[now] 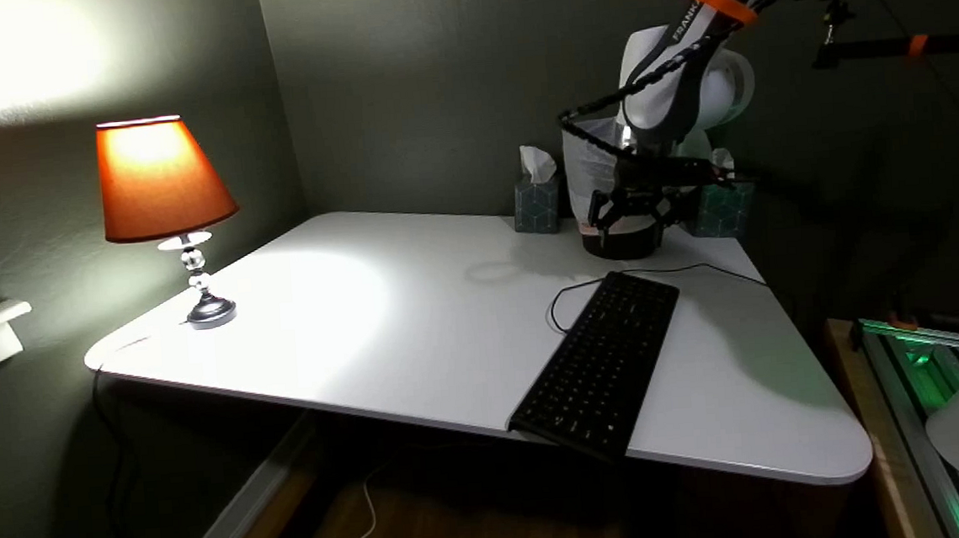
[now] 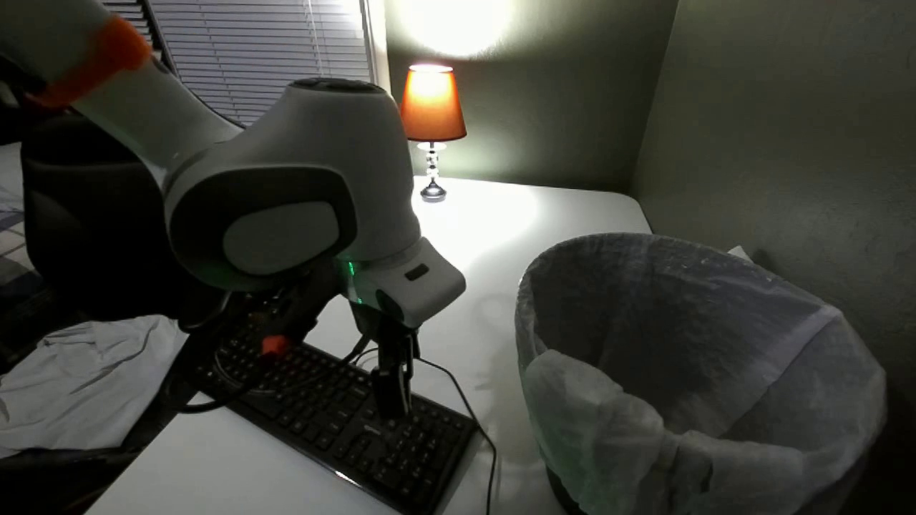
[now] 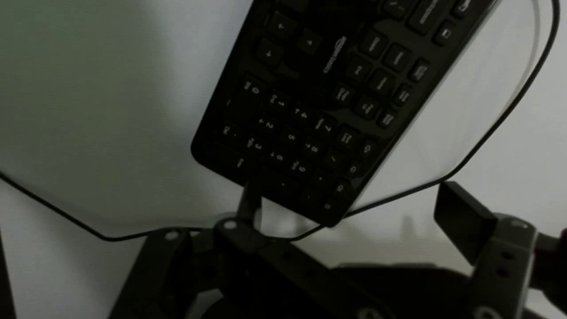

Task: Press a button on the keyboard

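The black keyboard lies flat on the white table in both exterior views, its near end sticking out past the table edge. In the wrist view the number-pad end of the keyboard points toward my gripper. The gripper is open, its fingers wide apart with nothing between them. One finger overlaps the keyboard's end edge in that view; the other is over the white table beside it. In both exterior views the gripper hangs above the table near the number-pad end, with no contact visible.
A thin dark cable curves around the keyboard's end. A lined trash bin stands close by the gripper, with tissue boxes on either side. A lit orange lamp stands at the table's far side.
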`<state>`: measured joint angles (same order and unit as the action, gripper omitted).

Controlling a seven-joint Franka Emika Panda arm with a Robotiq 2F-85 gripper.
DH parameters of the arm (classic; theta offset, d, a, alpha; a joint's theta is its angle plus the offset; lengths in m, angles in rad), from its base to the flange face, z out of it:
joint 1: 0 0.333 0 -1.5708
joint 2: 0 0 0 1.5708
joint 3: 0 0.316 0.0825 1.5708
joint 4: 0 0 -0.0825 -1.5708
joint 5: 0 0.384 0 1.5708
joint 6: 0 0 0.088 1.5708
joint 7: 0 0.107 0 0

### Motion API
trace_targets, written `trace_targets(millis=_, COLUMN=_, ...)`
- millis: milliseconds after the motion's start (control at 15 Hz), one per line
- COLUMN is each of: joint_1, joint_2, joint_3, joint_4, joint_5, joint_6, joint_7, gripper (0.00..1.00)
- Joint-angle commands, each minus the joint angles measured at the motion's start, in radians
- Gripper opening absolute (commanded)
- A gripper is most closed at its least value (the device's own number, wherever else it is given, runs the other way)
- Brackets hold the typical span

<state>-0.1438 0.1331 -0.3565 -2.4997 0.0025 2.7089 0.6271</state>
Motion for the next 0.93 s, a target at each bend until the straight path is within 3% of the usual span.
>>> trace_targets(millis=0, joint_1=0.017, joint_2=-0.097, joint_3=-0.029, joint_4=-0.068, joint_5=-0.21, joint_6=0.015, joint_7=0.172, gripper=1.0)
trace_targets(millis=267, joint_1=-0.013, joint_2=-0.166, joint_3=0.016, joint_4=-0.092, joint_5=-0.359, joint_6=-0.006, joint_7=0.295, gripper=1.0)
trace_targets(millis=533, joint_1=-0.042, joint_2=-0.224, joint_3=0.072, joint_4=-0.123, joint_5=-0.436, joint_6=-0.014, joint_7=0.355, gripper=1.0)
trace_targets(millis=667, joint_1=-0.045, joint_2=-0.256, joint_3=0.106, joint_4=-0.14, joint_5=-0.405, joint_6=-0.06, joint_7=0.311, gripper=1.0)
trace_targets(millis=733, joint_1=-0.06, joint_2=-0.191, joint_3=0.105, joint_4=-0.095, joint_5=-0.387, joint_6=-0.013, joint_7=0.304, gripper=1.0)
trace_targets(millis=867, joint_1=-0.067, joint_2=-0.199, joint_3=0.121, joint_4=-0.096, joint_5=-0.385, joint_6=-0.018, joint_7=0.304, gripper=1.0)
